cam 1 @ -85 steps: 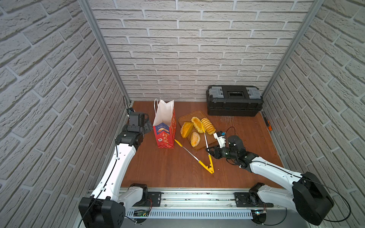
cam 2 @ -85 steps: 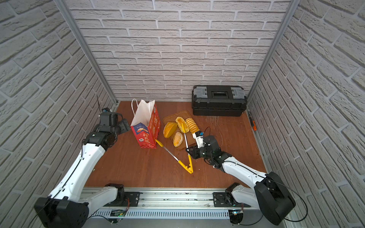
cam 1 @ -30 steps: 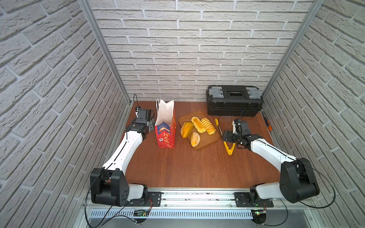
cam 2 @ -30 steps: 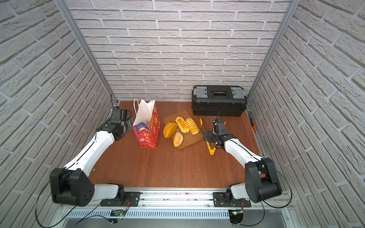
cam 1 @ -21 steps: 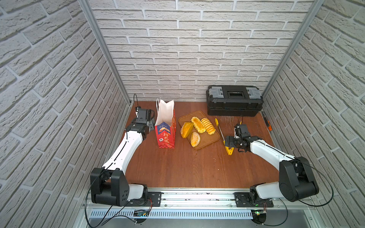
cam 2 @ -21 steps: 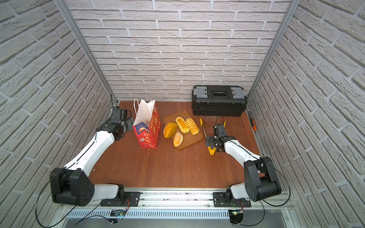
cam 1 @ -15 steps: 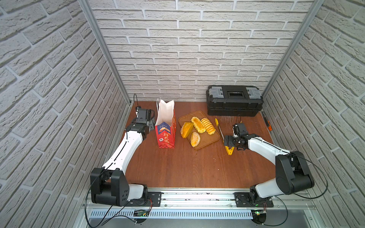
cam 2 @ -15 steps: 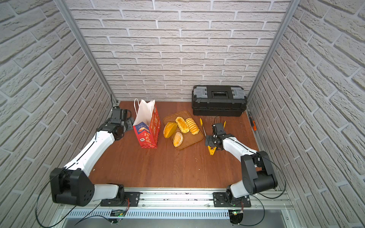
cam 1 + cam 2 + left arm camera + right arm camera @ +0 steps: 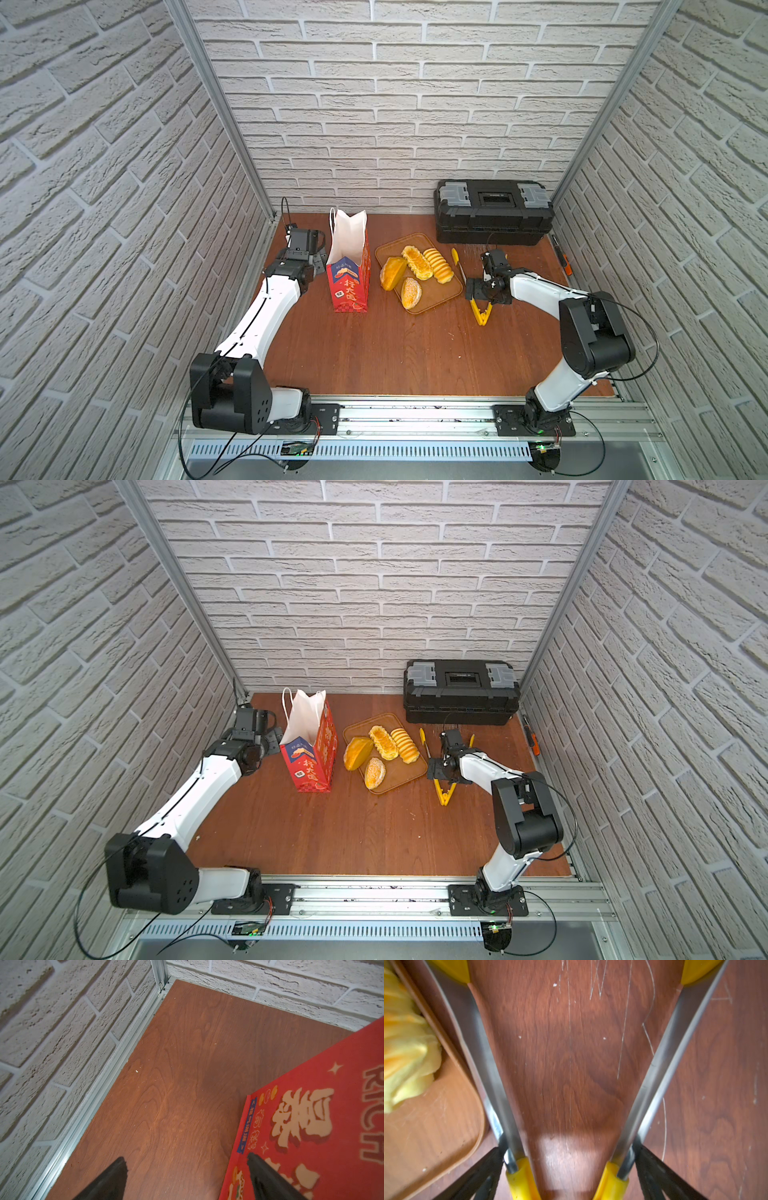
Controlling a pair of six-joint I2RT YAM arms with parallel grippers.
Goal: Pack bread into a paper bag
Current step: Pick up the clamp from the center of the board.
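The paper bag (image 9: 349, 266) (image 9: 309, 746) stands upright and open at the back left. Several pieces of bread lie on a brown tray (image 9: 390, 248) beside it: a sesame bun (image 9: 411, 293), a ridged roll (image 9: 437, 266) and others. My left gripper (image 9: 318, 259) (image 9: 187, 1169) is open and low beside the bag's red side (image 9: 322, 1126). One of its fingers is in front of the print. My right gripper (image 9: 484, 289) (image 9: 569, 1153) straddles yellow-tipped tongs (image 9: 481, 309) (image 9: 488, 1064). Its jaws are wide, with a pad against the outside of each arm.
A black toolbox (image 9: 493, 216) stands against the back wall on the right. A small orange-handled tool (image 9: 562, 262) lies along the right wall. The tongs' left arm runs along the tray's rim (image 9: 481, 1118). Brick walls close in three sides.
The tongs went from the middle front to the right of the tray together with my right gripper. There they have hardly shifted over the last second. The left gripper stayed beside the bag.
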